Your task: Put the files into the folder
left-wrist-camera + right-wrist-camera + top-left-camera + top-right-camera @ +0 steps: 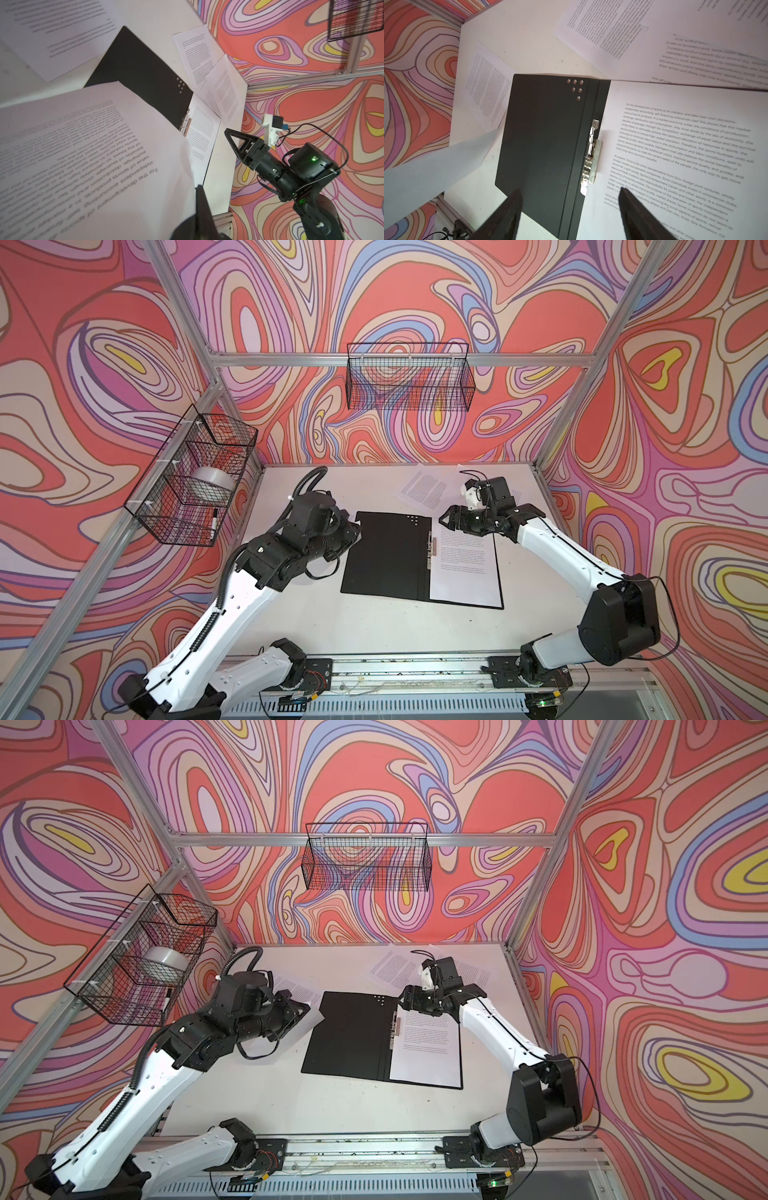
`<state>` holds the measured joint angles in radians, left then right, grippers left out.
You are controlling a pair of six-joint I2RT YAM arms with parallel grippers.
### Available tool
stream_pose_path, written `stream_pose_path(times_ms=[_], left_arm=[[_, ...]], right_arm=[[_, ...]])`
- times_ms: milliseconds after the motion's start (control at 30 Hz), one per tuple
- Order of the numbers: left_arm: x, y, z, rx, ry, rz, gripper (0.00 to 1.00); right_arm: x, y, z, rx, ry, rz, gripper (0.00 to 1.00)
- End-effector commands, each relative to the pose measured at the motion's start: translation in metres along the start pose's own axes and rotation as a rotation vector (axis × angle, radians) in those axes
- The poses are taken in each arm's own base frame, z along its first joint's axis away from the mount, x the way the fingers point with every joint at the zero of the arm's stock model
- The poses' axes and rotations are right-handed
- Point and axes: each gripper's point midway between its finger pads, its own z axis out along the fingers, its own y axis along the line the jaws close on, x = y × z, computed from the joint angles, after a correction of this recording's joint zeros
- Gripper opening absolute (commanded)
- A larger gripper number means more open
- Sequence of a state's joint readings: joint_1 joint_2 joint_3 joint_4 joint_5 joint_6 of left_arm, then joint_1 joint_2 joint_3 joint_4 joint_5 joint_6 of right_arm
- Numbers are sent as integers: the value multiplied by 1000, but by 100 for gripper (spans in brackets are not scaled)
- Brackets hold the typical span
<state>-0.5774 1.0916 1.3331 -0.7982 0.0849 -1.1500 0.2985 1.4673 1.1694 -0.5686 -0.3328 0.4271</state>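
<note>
Nearest, along the six o'clock edge, the mounting rail (415, 668) carries both arm bases. Beyond it, mid-table (374, 630), the folder (386, 556) lies open with its black inside up and a metal clip (432, 549) on the spine. One printed sheet (465, 568) lies flat on its three o'clock half.

At nine o'clock of the folder, the left claw (355, 531) is pressed together on the edge of a held sheet (93, 166), which is raised off the table. Toward one o'clock, the right claw (571, 207) hovers above the folder near the spine, its fingers (506, 214) spread with nothing between them.

Farther on, loose sheets (424, 489) overlap along the twelve-to-one o'clock edge, and one more sheet (291, 986) lies at eleven o'clock behind the left arm.

Farthest, a wire basket (166, 526) on the nine o'clock wall holds a tape roll (212, 485). A second basket (409, 398) hangs on the twelve o'clock wall.
</note>
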Motion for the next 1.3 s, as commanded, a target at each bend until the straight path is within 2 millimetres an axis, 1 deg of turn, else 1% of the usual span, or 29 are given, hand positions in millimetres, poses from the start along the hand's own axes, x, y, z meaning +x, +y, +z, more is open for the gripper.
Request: stream_pose_path(times_ms=[0,67,133,200,233,300,367,433,500,600,633,733,800,867,967,1033,1200,1267], left_arm=[[-1,-31,9,36,51,110,0],[-5,-54,16,78,71,127,0],[-6,-71,23,117,88,135,0],[-2,-83,34,144,110,145,0],[4,-89,41,156,126,154,0],[20,-98,57,180,172,167,0],[43,-100,76,191,232,174,0],[65,-103,88,207,273,187,0],[90,-105,96,227,308,203,0],[128,-99,108,210,352,239,0],[143,-95,112,204,369,252,0],[183,-77,135,179,447,239,0],[203,-60,152,144,482,232,0],[216,-51,168,139,491,229,0],[224,-29,190,92,489,229,0],[231,-21,200,94,507,209,0],[246,-10,217,93,548,184,0],[253,-13,221,116,570,174,0]], right_arm=[[-15,2,-21,-1,-54,21,78],[-19,-3,-29,-7,-71,43,79],[-22,-12,-39,-1,-87,68,80],[-23,-20,-47,-4,-104,90,81],[-23,-25,-51,-10,-108,104,82],[-21,-31,-55,-25,-108,130,83],[-19,-36,-59,-39,-112,153,84],[-15,-39,-60,-48,-112,169,85],[-10,-39,-57,-76,-98,194,87],[0,-36,-51,-140,-75,240,88],[4,-37,-49,-145,-72,255,89],[15,-47,-42,-131,-67,291,91],[22,-55,-37,-126,-55,321,91],[31,-62,-33,-126,-39,350,91],[43,-77,-27,-113,-29,389,92],[52,-83,-22,-116,3,416,92],[78,-81,-19,-152,42,458,91],[90,-78,-17,-191,71,488,91]])
